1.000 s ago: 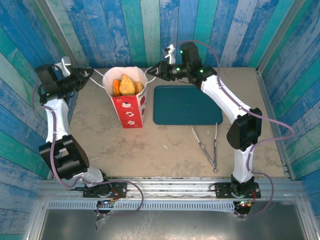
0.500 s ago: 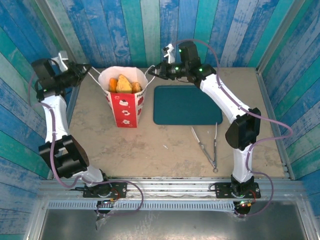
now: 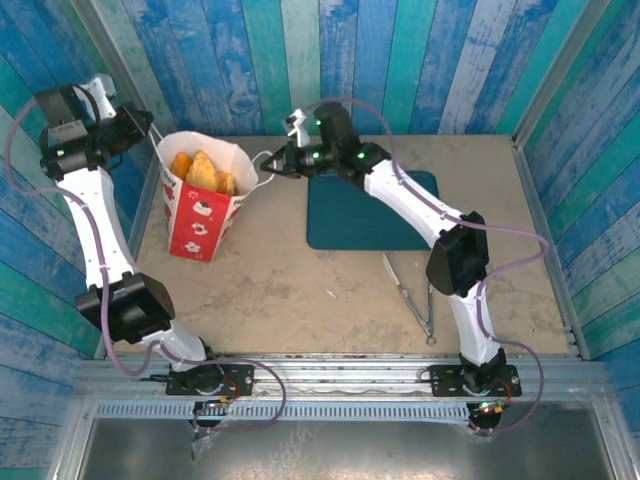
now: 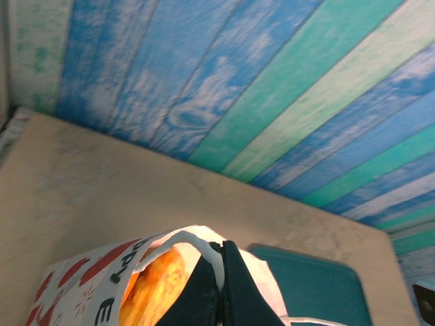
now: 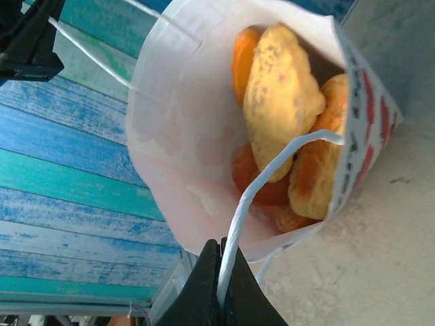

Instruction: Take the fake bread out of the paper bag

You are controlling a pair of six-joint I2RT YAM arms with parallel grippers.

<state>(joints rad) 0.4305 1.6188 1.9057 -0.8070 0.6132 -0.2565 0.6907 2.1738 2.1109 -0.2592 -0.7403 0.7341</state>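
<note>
The left gripper (image 4: pixel 219 288) and right gripper (image 5: pixel 221 282) are each clamping a white cord handle (image 5: pixel 239 214) of the red-and-white paper bag (image 3: pixel 200 215), which is tilting near the beige table's (image 3: pixel 300 290) left edge, so the golden-orange toy bread (image 5: pixel 282 95) inside is risking spilling overboard.

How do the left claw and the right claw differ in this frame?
The left claw is left of the paper bag, by the wall; the right claw is right of it, near the tray. The left claw points right, the right claw left. Each is shut on one white cord handle.
</note>
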